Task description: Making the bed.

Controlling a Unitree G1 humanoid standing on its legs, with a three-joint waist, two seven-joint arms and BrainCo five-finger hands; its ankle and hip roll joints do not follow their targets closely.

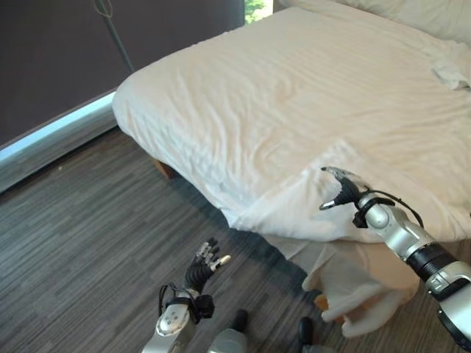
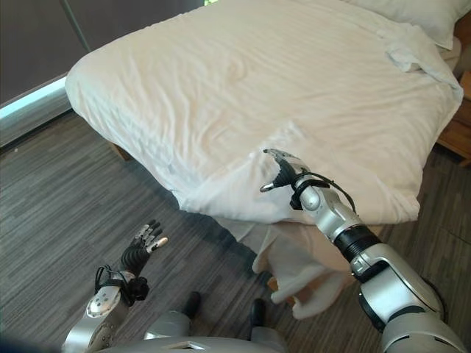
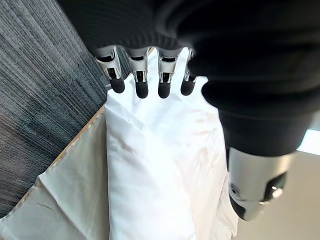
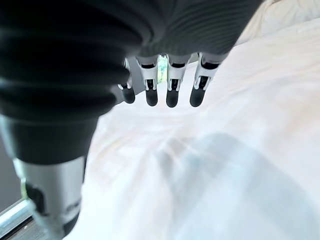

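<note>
Low at the frame's bottom left, the left hand (image 1: pixel 204 263) hangs with relaxed fingers over grey striped carpet (image 1: pixel 81 250). Right hand (image 1: pixel 340 190), unclenched, rests above the rumpled white duvet (image 1: pixel 294 103) covering the bed across the upper right; dark wall (image 1: pixel 51 51) upper left.

A: Where is there room to reach?
B: The carpet (image 1: pixel 88 243) left of the bed (image 1: pixel 294 95) lies bare, so the left hand (image 1: pixel 204 263) has open air around it.
A: And on the right?
B: The right hand (image 2: pixel 283 175) sits at the duvet (image 2: pixel 243 110) edge; the hanging sheet (image 2: pixel 294 268) bunches below that corner, and a pillow (image 2: pixel 412 15) blocks the far end
</note>
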